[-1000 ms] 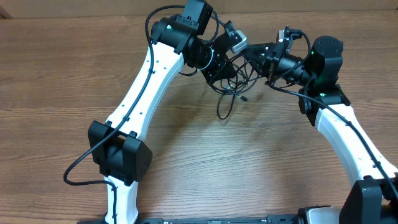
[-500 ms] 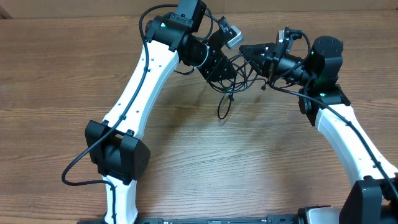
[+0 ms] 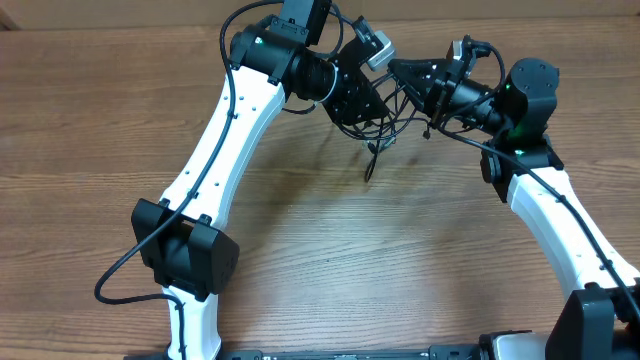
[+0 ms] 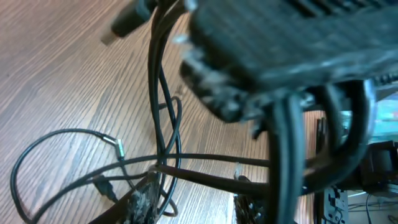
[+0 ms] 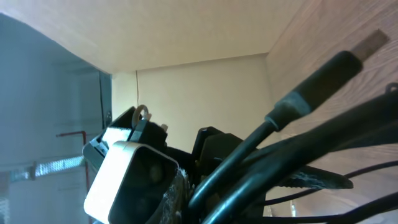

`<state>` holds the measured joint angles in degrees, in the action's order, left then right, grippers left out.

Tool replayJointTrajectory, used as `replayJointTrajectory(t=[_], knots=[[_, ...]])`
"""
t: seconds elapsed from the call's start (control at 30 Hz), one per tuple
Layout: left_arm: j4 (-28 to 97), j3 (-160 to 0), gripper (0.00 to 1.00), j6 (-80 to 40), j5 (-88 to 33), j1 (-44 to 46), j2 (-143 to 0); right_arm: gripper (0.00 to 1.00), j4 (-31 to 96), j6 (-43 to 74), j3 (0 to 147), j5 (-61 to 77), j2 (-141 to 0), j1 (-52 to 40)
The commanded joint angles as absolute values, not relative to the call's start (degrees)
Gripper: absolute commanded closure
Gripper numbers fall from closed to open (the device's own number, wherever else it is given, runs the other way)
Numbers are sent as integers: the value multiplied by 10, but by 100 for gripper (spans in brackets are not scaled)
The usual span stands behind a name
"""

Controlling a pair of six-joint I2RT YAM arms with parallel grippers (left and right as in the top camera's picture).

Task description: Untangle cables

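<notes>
item: wooden table (image 3: 330, 260), near part bare between my two arm bases. item: the cables (image 3: 385, 120), thin black cords, one knotted bundle raised off the wood at the far side, between my two tools; one loose tail (image 3: 370, 168) hangs above the table, and in the left wrist view a metal-tipped plug (image 4: 118, 149) hangs above the wood. item: left gripper (image 3: 358, 98), buried in the bundle; whether it clamps a cord i cannot tell. item: right gripper (image 3: 408, 78), opposite, apparently pinching cords that trail from it. progress, my estimate: early to middle; cords lifted and under pull, loops crossing, none separated yet. markings: no brand, label or writing legible.
</notes>
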<state>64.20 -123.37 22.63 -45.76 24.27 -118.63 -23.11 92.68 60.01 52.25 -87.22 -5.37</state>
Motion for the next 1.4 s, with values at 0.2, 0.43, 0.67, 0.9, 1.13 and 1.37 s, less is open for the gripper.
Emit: replayJointTrajectory(t=[0.2,0.43,0.67,0.9,1.13,1.37], knots=[[580,-1247,59,216,-485,245,-1132,96,-276,1007,612,528,-858,-55],[602,-1247,58,216,-491,245,-1130,96,-319,1052,612,521,-858,-54],[599,-1247,55,217,-494,247,-1130,96,-335,1089,612,528,-858,-52],[602,-1247,84,216,-489,249,-1130,96,-428,1131,611,531,-858,-51],[610,-1247,96,216,-489,249,-1130,96,-399,1120,611,550,-859,-51],[629,-1247,96,217,-457,247,-1130,46,-274,950,611,547,-859,-51]])
